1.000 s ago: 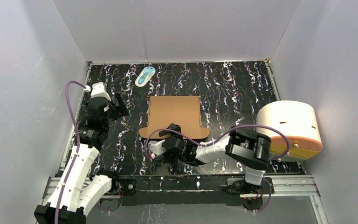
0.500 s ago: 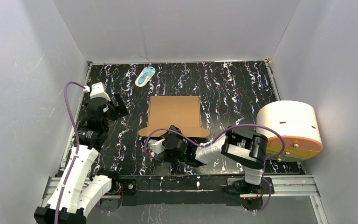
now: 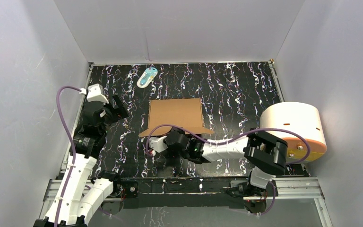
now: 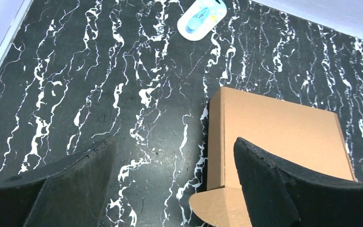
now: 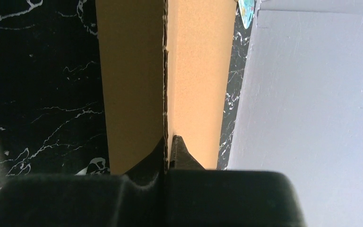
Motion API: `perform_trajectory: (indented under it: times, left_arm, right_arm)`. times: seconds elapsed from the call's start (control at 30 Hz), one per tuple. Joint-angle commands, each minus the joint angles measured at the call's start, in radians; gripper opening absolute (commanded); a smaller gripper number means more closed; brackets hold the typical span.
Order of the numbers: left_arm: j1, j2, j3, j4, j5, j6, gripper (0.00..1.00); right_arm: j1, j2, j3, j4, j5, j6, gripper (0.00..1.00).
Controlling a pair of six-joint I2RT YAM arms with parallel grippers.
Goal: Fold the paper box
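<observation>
Bright, even light; soft shadows.

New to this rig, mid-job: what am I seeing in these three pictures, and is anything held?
Two robot arms are bolted at the table's near edge. The wide picture looks down from above and behind them. The other two come from a camera on each wrist, and the dark shapes at the bottom are that arm's own fingers. On the table are a flat brown cardboard box, a cream cylinder at the right, and a small white-and-blue oval at the back. The right gripper is shut on the box's near edge. The left gripper is open, empty, left of the box.
</observation>
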Motion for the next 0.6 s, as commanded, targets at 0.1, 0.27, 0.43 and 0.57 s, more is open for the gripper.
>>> perform_trajectory:
  times: [0.1, 0.27, 0.43, 0.57]
  left_arm:
    - [0.005, -0.007, 0.143, -0.083, 0.061, -0.016, 0.91]
    - [0.005, 0.011, 0.229, -0.130, 0.096, 0.001, 0.91]
    - [0.005, 0.019, 0.299, -0.175, 0.126, 0.021, 0.91]
    - [0.005, 0.017, 0.332, -0.210, 0.136, 0.034, 0.91]
  right_arm:
    - [-0.028, -0.098, 0.232, -0.450, -0.155, 0.138, 0.00]
    - [-0.076, -0.107, 0.433, -0.730, -0.286, 0.205, 0.00]
    - [-0.134, -0.089, 0.616, -0.930, -0.437, 0.235, 0.00]
    - [-0.197, -0.066, 0.752, -1.048, -0.562, 0.251, 0.00]
